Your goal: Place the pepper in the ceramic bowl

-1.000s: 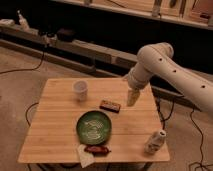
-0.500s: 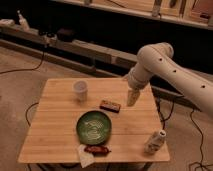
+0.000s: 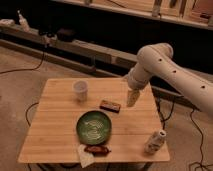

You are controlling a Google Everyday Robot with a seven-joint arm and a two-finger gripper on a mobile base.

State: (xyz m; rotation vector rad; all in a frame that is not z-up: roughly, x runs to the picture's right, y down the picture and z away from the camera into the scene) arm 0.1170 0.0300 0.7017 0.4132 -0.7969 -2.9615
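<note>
The green ceramic bowl (image 3: 95, 126) with a paler swirl inside sits on the wooden table (image 3: 55, 130), near its front middle. The small dark red pepper (image 3: 96, 149) lies just in front of the bowl, at the table's front edge, beside a white scrap. My gripper (image 3: 132, 98) hangs from the white arm over the right part of the table. It is to the right of the flat brown bar and behind and to the right of the bowl, well apart from the pepper. Nothing shows in it.
A small white cup (image 3: 80, 90) stands at the back left of the table. A flat reddish-brown bar (image 3: 110, 105) lies behind the bowl. A white bottle (image 3: 155, 141) stands upright at the front right corner. A white scrap (image 3: 85, 156) lies at the front edge. Cables run on the floor.
</note>
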